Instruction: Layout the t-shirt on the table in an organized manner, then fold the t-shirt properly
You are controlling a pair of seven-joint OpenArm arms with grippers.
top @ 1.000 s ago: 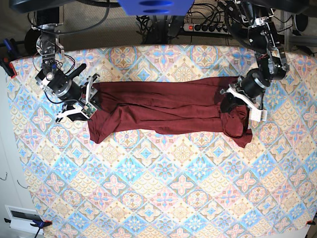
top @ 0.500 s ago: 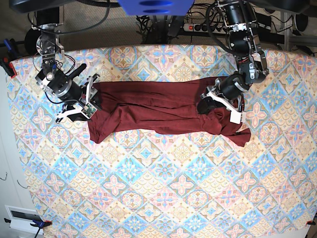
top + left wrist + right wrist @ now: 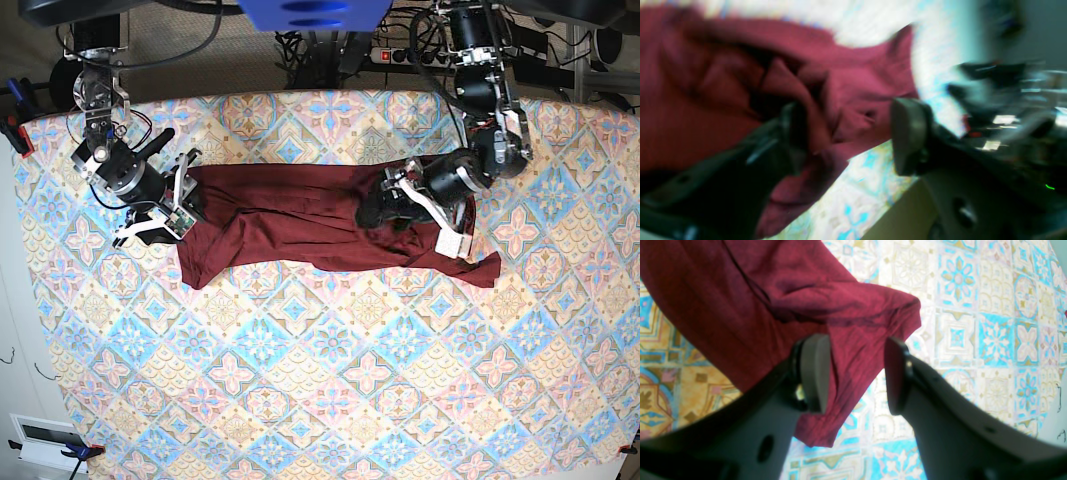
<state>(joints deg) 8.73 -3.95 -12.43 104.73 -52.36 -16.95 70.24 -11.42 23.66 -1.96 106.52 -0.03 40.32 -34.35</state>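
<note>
Dragged inward, the t-shirt [image 3: 300,225] bunches under the wide-open left gripper [image 3: 420,215]; right gripper [image 3: 178,205] gapes too

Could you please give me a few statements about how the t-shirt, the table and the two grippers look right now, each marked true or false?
1. The t-shirt lies stretched sideways across the far part of the table. True.
2. The t-shirt is folded into a neat square. False: it is a long, bunched, wrinkled strip.
3. The right gripper has its jaws apart, with shirt fabric between them. True.
4. The left gripper is clamped tight on the shirt. False: its jaws stand wide apart over the fabric.
5. The shirt hangs off the table's near edge. False: the cloth is bare there.
</note>
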